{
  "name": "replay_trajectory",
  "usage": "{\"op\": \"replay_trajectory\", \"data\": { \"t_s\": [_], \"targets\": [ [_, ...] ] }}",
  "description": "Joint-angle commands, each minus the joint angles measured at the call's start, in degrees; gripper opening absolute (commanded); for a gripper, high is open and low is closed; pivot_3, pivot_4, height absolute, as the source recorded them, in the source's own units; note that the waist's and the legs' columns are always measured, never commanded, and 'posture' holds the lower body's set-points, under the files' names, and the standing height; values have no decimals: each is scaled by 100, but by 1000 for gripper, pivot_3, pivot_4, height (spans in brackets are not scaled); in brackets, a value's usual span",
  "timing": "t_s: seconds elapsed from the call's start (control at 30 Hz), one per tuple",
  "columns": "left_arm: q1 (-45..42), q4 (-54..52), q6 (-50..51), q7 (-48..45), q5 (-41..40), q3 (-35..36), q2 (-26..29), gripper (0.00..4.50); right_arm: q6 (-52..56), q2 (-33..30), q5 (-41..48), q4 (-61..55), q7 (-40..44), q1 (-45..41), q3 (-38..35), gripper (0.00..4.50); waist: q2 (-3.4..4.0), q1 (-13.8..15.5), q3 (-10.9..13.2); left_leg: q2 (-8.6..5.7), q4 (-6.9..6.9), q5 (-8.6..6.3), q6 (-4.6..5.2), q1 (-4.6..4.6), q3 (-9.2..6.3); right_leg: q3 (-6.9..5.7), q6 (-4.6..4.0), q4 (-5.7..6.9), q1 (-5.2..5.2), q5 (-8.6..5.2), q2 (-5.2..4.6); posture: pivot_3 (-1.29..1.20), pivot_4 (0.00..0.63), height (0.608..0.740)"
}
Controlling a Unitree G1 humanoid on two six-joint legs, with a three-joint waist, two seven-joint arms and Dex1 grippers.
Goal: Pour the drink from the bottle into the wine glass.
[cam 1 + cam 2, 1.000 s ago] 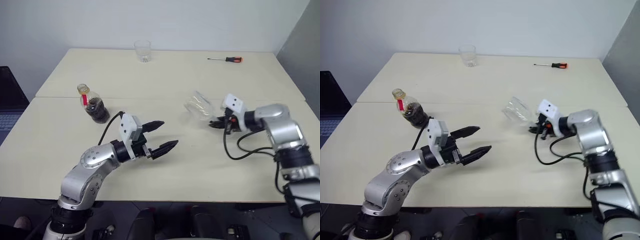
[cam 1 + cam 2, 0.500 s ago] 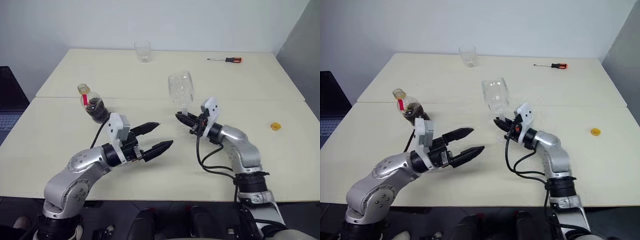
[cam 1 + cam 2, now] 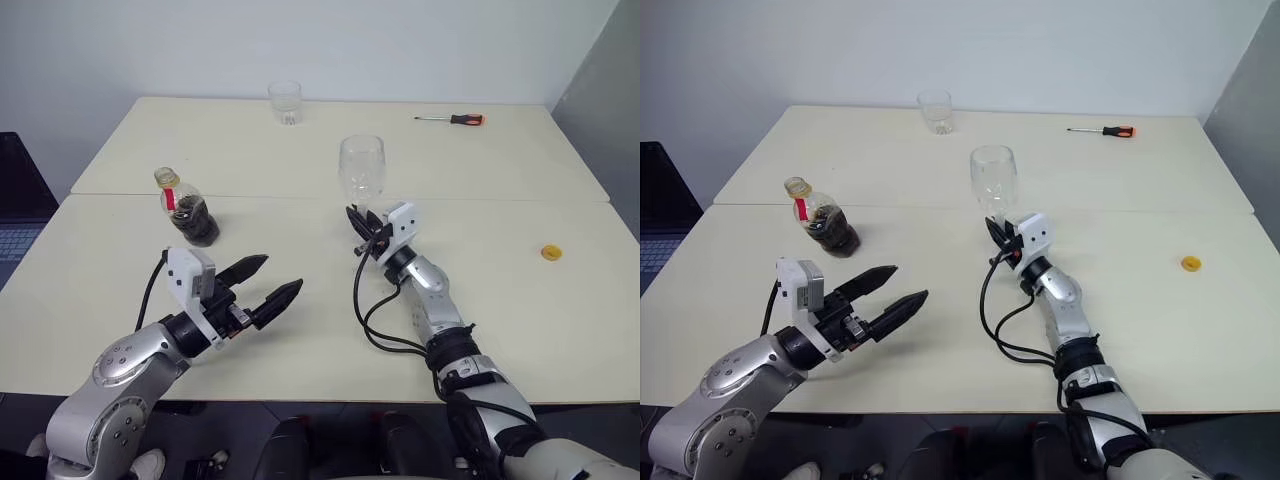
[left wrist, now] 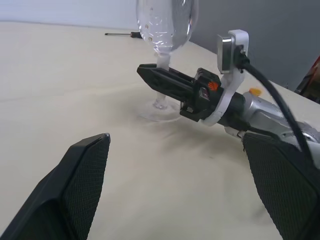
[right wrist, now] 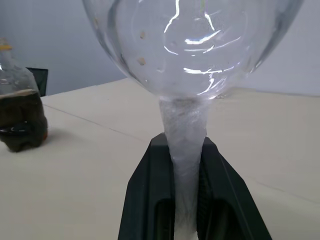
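Fingers of the right gripper [image 3: 356, 222] pinch the stem of the wine glass [image 3: 361, 172], now upright with its foot just above the table [image 3: 500, 180]; a second ago it lay tilted, farther right. Left gripper [image 3: 262, 280] has drawn back, jaws wide and empty. Bottle [image 3: 185, 208] stands beyond it, with bare tabletop between.

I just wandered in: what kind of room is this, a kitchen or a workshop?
Probably a plain office or lab test room: two bare cream tables pushed together against a blank white wall, with a screwdriver lying beside drinkware.
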Motion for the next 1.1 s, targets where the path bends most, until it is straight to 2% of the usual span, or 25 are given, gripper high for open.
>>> {"op": "replay_trajectory", "data": {
  "t_s": [0.03, 0.33, 0.47, 0.63, 0.83, 0.87, 0.9, 1.1],
  "targets": [
    [116, -270, -200, 115, -7, 215, -16, 4500, -428, 113, 89, 170, 107, -76, -1, 157, 0, -8, 0, 1, -1, 0, 0, 1, 1, 1, 0, 0, 0, 0, 0, 0, 150, 740],
    [-67, -97, -307, 149, 39, 65, -21, 4500, -439, 537, 124, 445, 346, 228, 143, 157, 0, -16, 0, 2, -2, 0, 0, 1, -3, -2, -2, 1, -1, 0, 2, 0, 150, 740],
    [-157, -61, -309, 157, 23, 26, -14, 4500, -524, 515, 12, 561, 271, 210, 199, 157, -2, -16, -2, 1, -4, 0, 0, 19, -6, -5, -2, -3, 23, -1, 2, 0, 150, 740],
    [-234, -30, -314, 168, 29, -33, -22, 4500, -664, 422, -132, 744, 99, 114, 212, 157, -2, -13, -2, 1, -18, -2, 1, 85, -9, -9, -9, -27, 92, -6, 3, 0, 150, 740],
    [-288, -11, -317, 156, 25, -59, -8, 4500, -760, 349, -175, 866, 79, 43, 249, 157, -2, -14, -2, 3, -18, -2, 1, 91, -9, -7, -9, -27, 96, -6, 6, 0, 150, 740],
    [-291, -7, -320, 146, 30, -63, -4, 4500, -762, 335, -165, 865, 97, 47, 242, 869, -2, -14, -2, 3, -18, -2, 1, 91, -9, -7, -9, -27, 96, -6, 6, 0, 150, 740],
    [-289, -6, -324, 140, 35, -67, -4, 4500, -768, 325, -160, 863, 114, 55, 235, 1069, -2, -14, -2, 2, -18, -2, 1, 91, -8, -6, -9, -27, 96, -6, 5, 0, 150, 740],
    [-313, 24, -338, 116, 46, -72, 2, 4500, -771, 242, -168, 758, 186, 116, 240, 3119, -2, -1, -2, 2, -18, -2, 1, 90, -9, -6, -9, -28, 97, -6, 5, 0, 150, 740]
  ]
}}
